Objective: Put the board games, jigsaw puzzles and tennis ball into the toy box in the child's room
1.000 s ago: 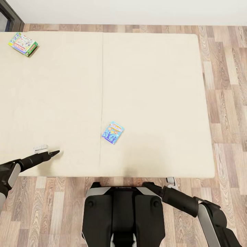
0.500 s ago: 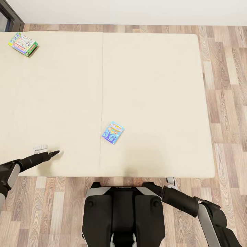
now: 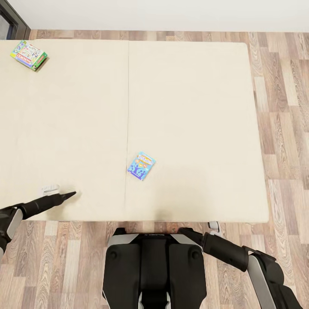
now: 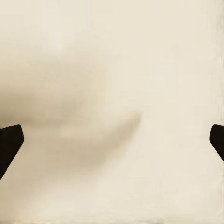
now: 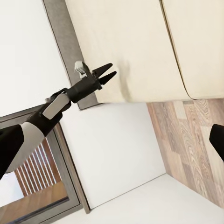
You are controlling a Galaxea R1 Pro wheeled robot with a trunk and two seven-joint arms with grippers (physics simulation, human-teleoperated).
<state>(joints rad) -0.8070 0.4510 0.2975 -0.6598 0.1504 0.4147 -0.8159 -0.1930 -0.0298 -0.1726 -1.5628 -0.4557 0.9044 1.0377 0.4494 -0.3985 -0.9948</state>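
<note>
Two board games lie on the bed point(image 3: 193, 107), a blue one point(image 3: 141, 165) beside the spread left pincer point(image 3: 71, 194) and a green one point(image 3: 28, 55) far beyond it, lettering unreadable.

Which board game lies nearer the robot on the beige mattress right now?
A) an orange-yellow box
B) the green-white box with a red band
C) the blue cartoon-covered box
C: in the head view the flat blue cartoon-covered board game box lies mid-mattress near the robot, while the green-white red-banded board game box sits at the far left corner of the wide beige mattress.
</note>
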